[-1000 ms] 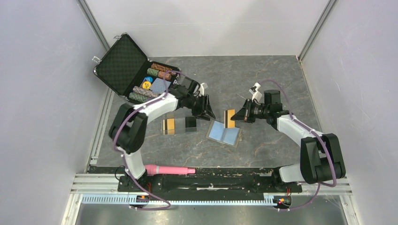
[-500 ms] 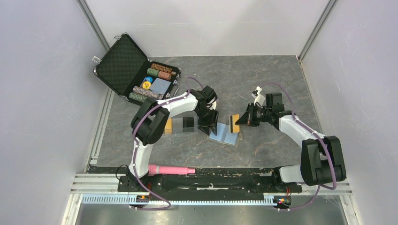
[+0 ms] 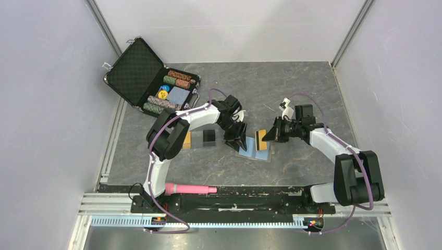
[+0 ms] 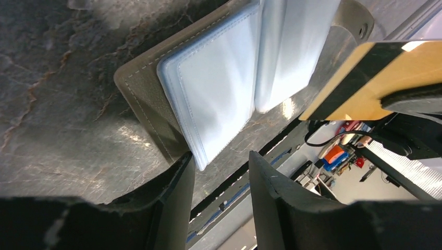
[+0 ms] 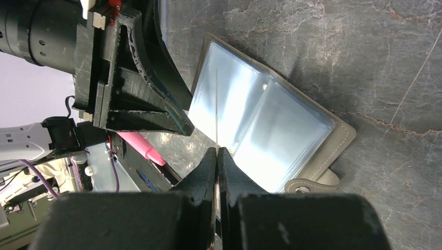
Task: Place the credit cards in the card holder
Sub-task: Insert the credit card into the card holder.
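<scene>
Grey-brown card holder [image 3: 250,149] lies open, blue side up, in the middle of the worktop [image 3: 302,83]. At its left edge is the left pincer [image 3: 238,145], fingers apart, with a blue corner right at the gap. From the right, the right pincer [image 3: 267,137] is clamped on an orange-gold card [image 3: 260,139], held on its edge just over the holder. Further left lie a black card [image 3: 210,137] and a second orange-gold card [image 3: 186,139].

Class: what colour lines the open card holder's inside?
Pale blue, inside the flat taupe card holder; clearest in left wrist view.
</scene>
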You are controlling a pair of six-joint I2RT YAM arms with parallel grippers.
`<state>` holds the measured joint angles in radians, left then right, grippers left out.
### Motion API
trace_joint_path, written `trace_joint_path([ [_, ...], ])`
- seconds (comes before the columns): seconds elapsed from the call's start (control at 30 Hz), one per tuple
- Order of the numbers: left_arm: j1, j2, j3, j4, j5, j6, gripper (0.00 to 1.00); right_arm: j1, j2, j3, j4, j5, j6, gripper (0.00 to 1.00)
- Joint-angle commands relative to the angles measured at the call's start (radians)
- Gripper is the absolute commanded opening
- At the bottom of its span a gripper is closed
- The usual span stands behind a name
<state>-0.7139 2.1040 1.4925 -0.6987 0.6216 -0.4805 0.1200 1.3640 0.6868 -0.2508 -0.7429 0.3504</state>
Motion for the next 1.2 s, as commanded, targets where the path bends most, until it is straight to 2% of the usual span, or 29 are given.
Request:
trace_joint_path([
  [0.0, -0.002, -0.006, -0.011, 0.054, 0.073, -0.011, 0.47, -0.004, 0.013, -0.033, 0.048, -0.022, 0.008, 0.00],
  [0.17, 0.000, -0.009, -0.013, 0.038, 0.024, -0.015, 0.40, -0.004, 0.024, -0.104, 0.143, -0.045, 0.079, 0.00],
  [0.3, 0.001, -0.041, -0.011, -0.018, -0.118, 0.012, 0.49, -0.004, 0.030, -0.126, 0.140, -0.014, 0.087, 0.00],
  [0.43, 0.004, -0.046, -0.009, -0.078, -0.213, 0.041, 0.50, -0.004, 0.027, -0.151, 0.140, 0.029, 0.095, 0.00],
  [0.6, 0.010, -0.018, -0.020, -0.087, -0.212, 0.047, 0.41, -0.003, 0.053, -0.203, 0.242, 0.004, 0.146, 0.00],
  [0.87, 0.008, 0.012, -0.017, -0.096, -0.197, 0.069, 0.21, -0.004, 0.118, -0.191, 0.359, -0.009, 0.195, 0.00],
  [1.17, 0.008, 0.039, -0.004, -0.103, -0.179, 0.081, 0.12, -0.001, 0.189, -0.148, 0.387, -0.060, 0.177, 0.00],
])
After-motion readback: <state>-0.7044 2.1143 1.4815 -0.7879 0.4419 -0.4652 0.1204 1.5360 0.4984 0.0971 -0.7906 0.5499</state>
